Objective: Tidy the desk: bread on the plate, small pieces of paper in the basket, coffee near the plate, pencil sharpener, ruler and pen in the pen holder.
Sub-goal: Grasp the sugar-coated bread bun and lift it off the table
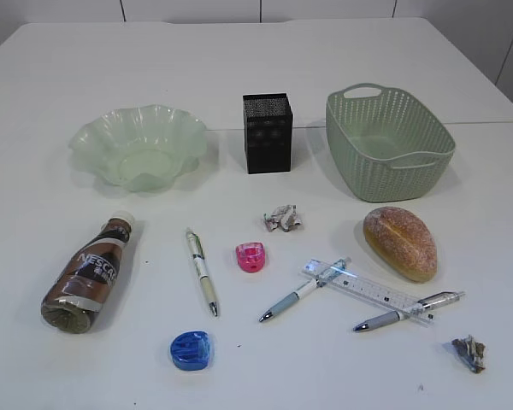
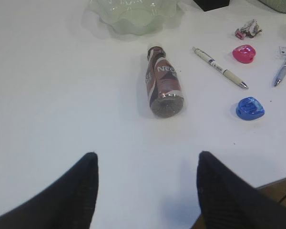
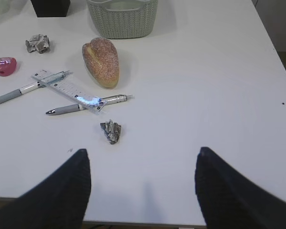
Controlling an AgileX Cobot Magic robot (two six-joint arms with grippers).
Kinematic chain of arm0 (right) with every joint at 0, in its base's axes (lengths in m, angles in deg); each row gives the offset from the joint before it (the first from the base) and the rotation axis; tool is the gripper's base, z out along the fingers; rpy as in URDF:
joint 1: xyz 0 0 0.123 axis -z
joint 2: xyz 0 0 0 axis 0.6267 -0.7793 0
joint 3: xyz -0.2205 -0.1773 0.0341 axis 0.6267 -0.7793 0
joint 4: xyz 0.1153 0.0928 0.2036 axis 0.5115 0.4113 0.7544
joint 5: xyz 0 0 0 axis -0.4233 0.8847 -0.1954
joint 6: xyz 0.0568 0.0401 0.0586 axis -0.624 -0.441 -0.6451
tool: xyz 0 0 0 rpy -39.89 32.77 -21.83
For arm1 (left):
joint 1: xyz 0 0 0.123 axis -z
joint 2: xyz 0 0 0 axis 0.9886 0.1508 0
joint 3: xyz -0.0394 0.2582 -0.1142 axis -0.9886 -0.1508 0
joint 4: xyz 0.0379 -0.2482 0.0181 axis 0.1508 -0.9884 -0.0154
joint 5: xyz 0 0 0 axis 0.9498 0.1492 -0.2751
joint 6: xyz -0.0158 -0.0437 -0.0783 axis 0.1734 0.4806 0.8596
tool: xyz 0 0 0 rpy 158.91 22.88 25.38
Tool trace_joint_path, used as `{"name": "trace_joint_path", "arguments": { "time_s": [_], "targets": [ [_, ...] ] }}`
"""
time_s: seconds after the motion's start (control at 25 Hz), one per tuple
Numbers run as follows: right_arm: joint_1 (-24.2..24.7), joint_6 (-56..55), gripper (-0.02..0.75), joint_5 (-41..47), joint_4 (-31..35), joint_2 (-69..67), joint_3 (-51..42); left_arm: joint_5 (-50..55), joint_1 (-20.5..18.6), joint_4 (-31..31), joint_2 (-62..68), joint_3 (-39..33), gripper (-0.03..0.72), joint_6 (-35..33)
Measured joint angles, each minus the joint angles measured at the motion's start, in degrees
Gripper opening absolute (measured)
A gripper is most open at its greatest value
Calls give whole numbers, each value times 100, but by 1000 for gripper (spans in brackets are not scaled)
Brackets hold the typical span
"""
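Observation:
On the white desk (image 1: 239, 51) the bread (image 1: 400, 242) lies right of centre, in front of the basket (image 1: 372, 162). The coffee (image 1: 90, 273) lies on its side at the left, near the plate (image 1: 90, 137). The black pen holder (image 1: 268, 132) stands between plate and basket. One paper wad (image 1: 282, 219) sits mid-desk, another wad (image 1: 468, 353) at the front right. A pink pencil sharpener (image 1: 250, 256), a blue sharpener (image 1: 191, 349), the ruler (image 1: 368, 290) and three pens lie in front. My left gripper (image 2: 147, 160) is open over bare desk. My right gripper (image 3: 142, 155) is open, near the wad (image 3: 111, 131).
Neither arm shows in the exterior view. One pen (image 1: 202, 272) lies alone; a second pen (image 1: 301, 292) and a third pen (image 1: 408, 311) cross under the ruler. The desk's front edge (image 3: 143, 222) runs just below my right fingers, its right edge (image 3: 276, 52) beyond.

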Motion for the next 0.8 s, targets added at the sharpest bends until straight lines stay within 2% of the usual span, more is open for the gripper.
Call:
{"name": "trace_joint_path", "arguments": {
  "time_s": [0.44, 0.64, 0.8],
  "targets": [
    [0, 0, 532, 0, 0, 0, 0, 0, 13, 0, 0, 0, 455, 0],
    [0, 0, 532, 0, 0, 0, 0, 0, 316, -14, 0, 0, 454, 0],
    [0, 0, 532, 0, 0, 0, 0, 0, 378, -19, 10, 0, 454, 0]
  ]
}}
